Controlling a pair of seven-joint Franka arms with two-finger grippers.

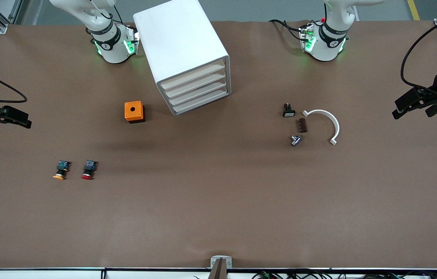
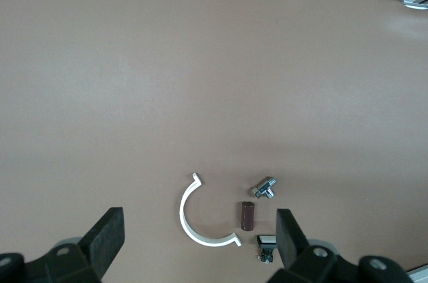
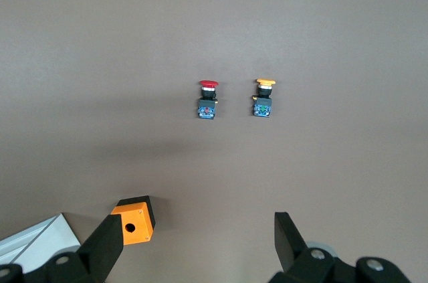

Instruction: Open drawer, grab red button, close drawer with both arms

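The white cabinet stands near the robots' bases, and all of its stacked drawers are shut. The red-capped button lies on its side toward the right arm's end of the table, beside a yellow-capped one. My right gripper hangs open and holds nothing, over the table's edge at the right arm's end. Over the edge at the left arm's end, my left gripper is also open with nothing in it. Both are well away from the cabinet and the button.
An orange box with a hole sits beside the cabinet. Toward the left arm's end lie a white arc, a brown piece, a metal fitting and a small black switch.
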